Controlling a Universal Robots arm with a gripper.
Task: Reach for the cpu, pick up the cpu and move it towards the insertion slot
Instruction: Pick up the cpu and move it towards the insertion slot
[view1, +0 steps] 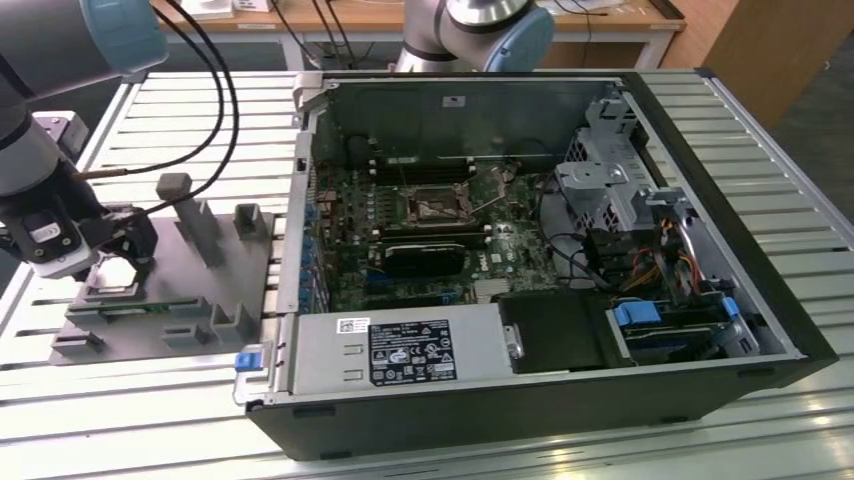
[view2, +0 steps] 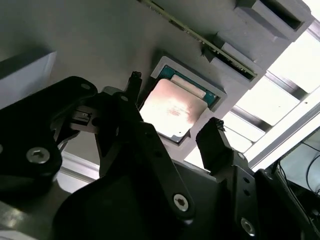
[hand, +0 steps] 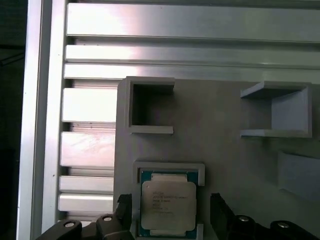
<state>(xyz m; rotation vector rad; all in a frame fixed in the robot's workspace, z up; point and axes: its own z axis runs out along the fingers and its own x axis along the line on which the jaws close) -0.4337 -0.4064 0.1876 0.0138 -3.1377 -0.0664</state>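
Straddling the cpu (hand: 167, 204), the gripper (view1: 120, 245) is held wide; this thin, stiff, fragile cpu is judged best taken by opposite edges.

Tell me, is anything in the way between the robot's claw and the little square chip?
No, nothing visible is in the way. In the second wrist view the open gripper straddles the cpu, one finger on each side. The cpu lies in its pocket in the grey fixture.

Silvery cpu (hand: 167, 205) with green rim, pale grey fixture (hand: 230, 150), black tool (view2: 174, 100).
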